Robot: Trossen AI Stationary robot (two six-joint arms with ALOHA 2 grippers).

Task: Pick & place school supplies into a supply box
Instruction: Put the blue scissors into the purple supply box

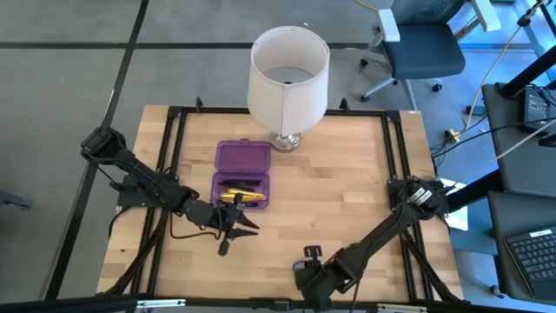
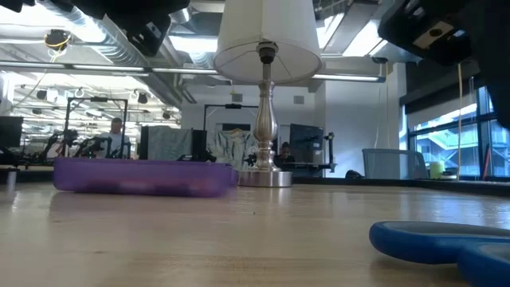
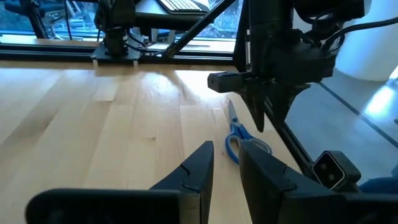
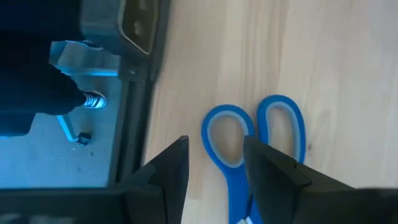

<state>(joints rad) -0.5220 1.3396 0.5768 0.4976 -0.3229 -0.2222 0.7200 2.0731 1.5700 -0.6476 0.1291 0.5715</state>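
The scissors (image 4: 255,149) lie flat on the table (image 1: 347,200) down at 6 o'clock near the front edge, blue loops right under the right gripper (image 4: 214,165), whose fingers are spread apart with nothing in them, one loop showing between the tips. The box (image 1: 241,176) sits open around 11 o'clock from table center, just in front of the lamp (image 1: 288,83), with yellow pencils (image 1: 241,196) inside. The left gripper (image 1: 233,233) hangs at about 8 o'clock, just in front of the box, fingers slightly parted and empty.
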